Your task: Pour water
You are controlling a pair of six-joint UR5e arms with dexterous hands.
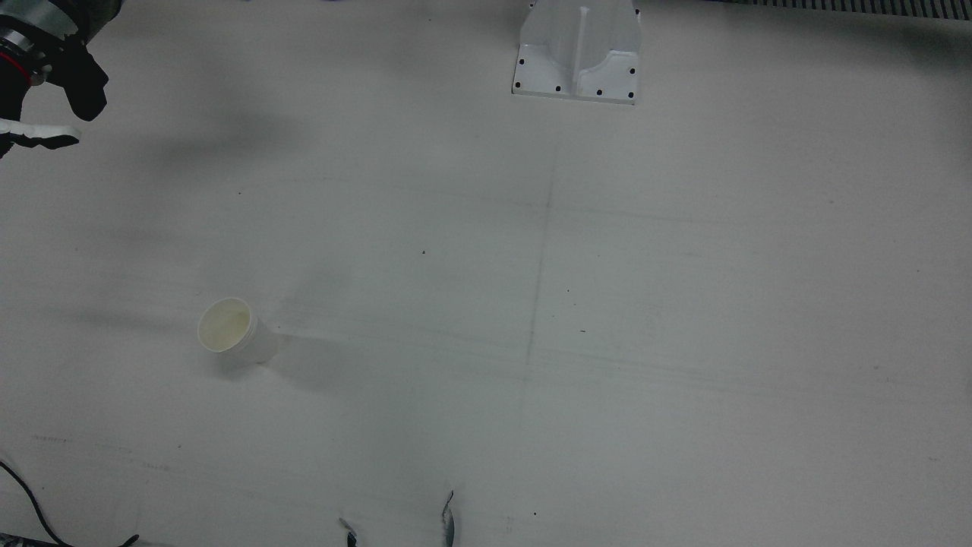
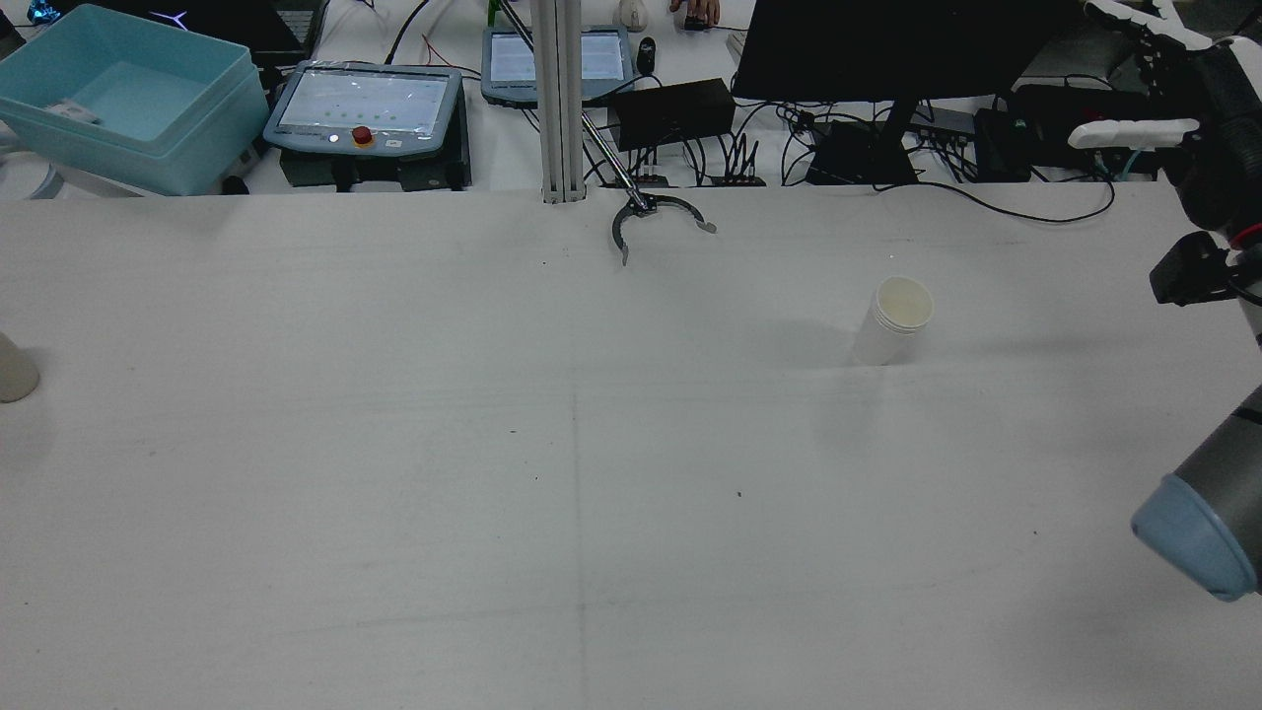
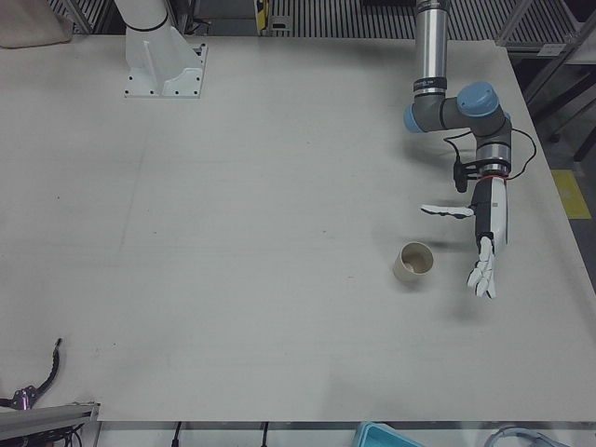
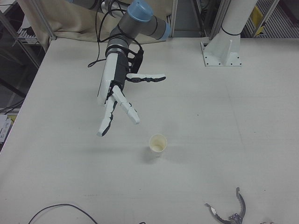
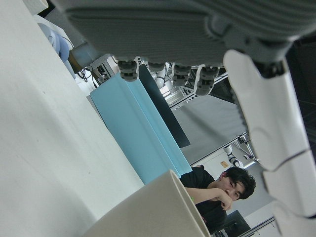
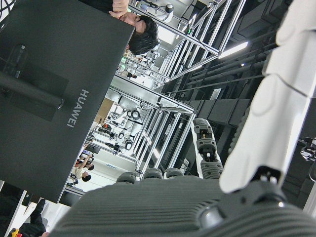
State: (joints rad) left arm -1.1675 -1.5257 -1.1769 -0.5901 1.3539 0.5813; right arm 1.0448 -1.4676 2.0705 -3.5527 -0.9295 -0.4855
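Note:
A white paper cup (image 2: 892, 320) stands upright on the right half of the table; it also shows in the front view (image 1: 235, 330) and the right-front view (image 4: 158, 143). My right hand (image 4: 117, 98) is open and empty, raised above the table, apart from this cup; it also shows in the rear view (image 2: 1173, 89) and the front view (image 1: 45, 83). A second cup (image 3: 413, 263) stands upright on the left half, cut off at the rear view's left edge (image 2: 15, 370). My left hand (image 3: 484, 247) is open, just beside this cup, not touching. The first cup is empty; I cannot tell what the second cup holds.
A light blue bin (image 2: 128, 94), two teach pendants (image 2: 365, 104) and a black monitor (image 2: 887, 49) stand beyond the table's far edge. A black clamp (image 2: 651, 217) lies at that edge. An arm pedestal (image 1: 581, 53) is bolted to the table.

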